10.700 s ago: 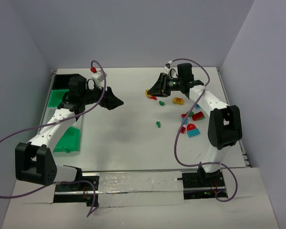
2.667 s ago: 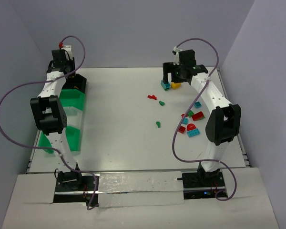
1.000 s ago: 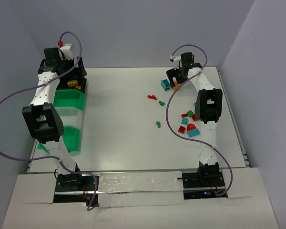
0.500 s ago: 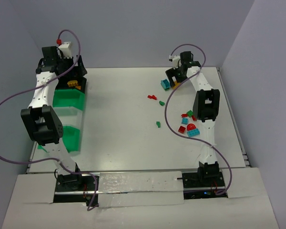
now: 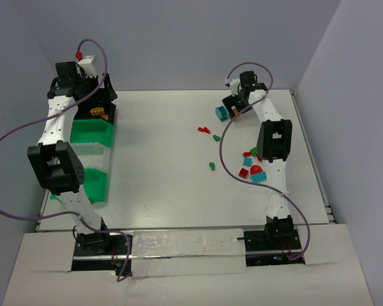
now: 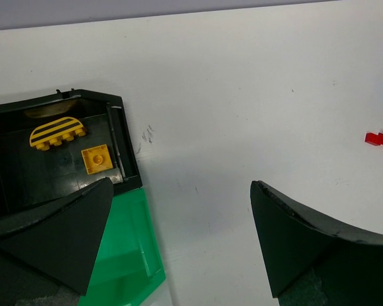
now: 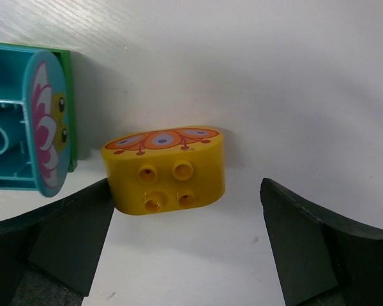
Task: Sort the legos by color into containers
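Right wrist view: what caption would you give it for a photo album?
The open right gripper frames a yellow printed brick on the white table, a teal brick beside it.

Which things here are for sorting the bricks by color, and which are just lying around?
For the job:
yellow brick and teal brick under the open right gripper
red brick and other loose bricks
black bin with two yellow pieces inside
green bins

Just there:
purple cables
shiny strip at the table edge
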### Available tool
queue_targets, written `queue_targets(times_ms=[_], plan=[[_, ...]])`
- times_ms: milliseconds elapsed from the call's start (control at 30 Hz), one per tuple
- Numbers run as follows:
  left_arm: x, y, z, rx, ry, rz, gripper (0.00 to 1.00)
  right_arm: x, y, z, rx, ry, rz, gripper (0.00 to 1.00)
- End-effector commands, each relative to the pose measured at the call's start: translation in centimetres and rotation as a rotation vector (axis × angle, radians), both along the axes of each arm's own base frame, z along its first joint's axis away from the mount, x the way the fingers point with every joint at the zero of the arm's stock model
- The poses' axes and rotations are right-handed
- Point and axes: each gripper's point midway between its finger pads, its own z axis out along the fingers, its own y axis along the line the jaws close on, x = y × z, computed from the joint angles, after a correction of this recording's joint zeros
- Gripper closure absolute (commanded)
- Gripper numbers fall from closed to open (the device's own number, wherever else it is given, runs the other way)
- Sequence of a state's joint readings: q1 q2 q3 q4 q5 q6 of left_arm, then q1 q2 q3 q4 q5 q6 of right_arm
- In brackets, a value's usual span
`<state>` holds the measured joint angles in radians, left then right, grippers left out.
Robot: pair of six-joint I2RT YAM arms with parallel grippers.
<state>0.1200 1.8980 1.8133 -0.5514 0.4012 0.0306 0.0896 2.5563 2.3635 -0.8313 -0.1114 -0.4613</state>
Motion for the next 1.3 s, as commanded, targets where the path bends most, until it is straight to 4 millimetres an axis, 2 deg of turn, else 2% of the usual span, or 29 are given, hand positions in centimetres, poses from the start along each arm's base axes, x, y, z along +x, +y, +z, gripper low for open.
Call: queue_targets(times_ms=[0,200,667,733,833,1000,1100,1267], plan=[[-0.6,-0.3,3.5,-0.012,-0.064,-0.011,0.01,1.3,0.2,0.7,-0.061,-0.047,0.023,0.0],[-0.7,-0.2,3.2,-0.003,-0.062,-0.006,0.01,1.2,1.1,0.4,-0.101,-0.059,0.068,0.02],[-1.0,0.1,3.4,0.016,-0.071,-0.003,0.01,0.4,1.7,-0.1,-0.104,-0.03,0.105,0.35],[-1.2,0.0,3.4,0.015,-0.071,-0.008,0.01,-0.4,1.9,-0.1,-0.087,-0.011,0.11,0.4],[-1.7,-0.4,3.9,0.012,-0.093,-0.028,0.01,-2.2,2.5,0.0,-0.037,0.026,0.107,0.54],[-2.7,-1.7,5.2,-0.019,-0.15,-0.087,0.01,-3.8,3.6,4.5,0.068,-0.013,0.082,0.62],[-3.7,-2.5,6.9,-0.043,-0.211,-0.119,0.01,-4.6,4.2,7.6,0.146,-0.043,0.048,0.69],[-6.3,-4.5,8.8,-0.075,-0.326,-0.227,0.01,-6.1,5.5,13.5,0.288,-0.096,0.009,0.8]])
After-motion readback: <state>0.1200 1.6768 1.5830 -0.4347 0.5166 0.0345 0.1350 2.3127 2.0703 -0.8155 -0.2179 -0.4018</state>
